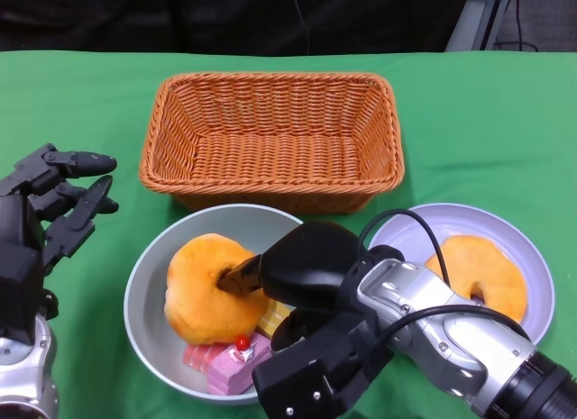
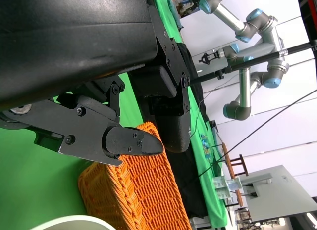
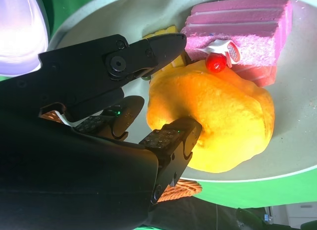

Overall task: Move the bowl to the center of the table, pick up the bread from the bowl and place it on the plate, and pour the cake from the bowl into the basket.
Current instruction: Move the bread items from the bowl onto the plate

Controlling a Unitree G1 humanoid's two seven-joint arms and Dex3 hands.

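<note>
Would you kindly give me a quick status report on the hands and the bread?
Right hand open at the bread in the bowl. Left hand closed, clear of it. Plate already holds another bread; basket empty.

A robotics lab: jointed robot arms [image 2: 247, 57] stand behind.
</note>
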